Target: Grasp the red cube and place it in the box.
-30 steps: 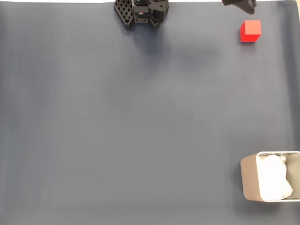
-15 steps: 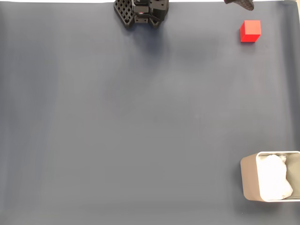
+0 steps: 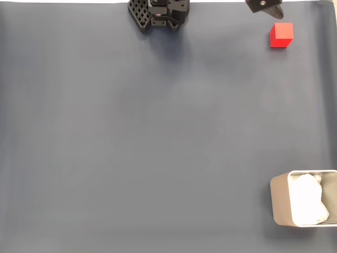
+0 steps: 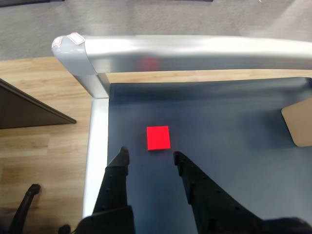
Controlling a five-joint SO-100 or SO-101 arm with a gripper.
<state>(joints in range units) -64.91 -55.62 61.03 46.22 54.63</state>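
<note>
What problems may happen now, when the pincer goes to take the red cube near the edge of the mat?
The open pincer has not yet closed around the red cube, which sits just beyond its tips; closing early could push it away. The cube lies near the mat's edge and the metal rail, so a nudge might send it there. The box is far across the mat, a long carry.

Even, bright light – soft shadows, sharp focus – glare on the metal rail point(image 4: 195, 51).

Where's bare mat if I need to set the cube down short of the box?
Whole mat between arm base, red cube and box is bare. Crowded only at top right, where the open gripper brackets the cube.
</note>
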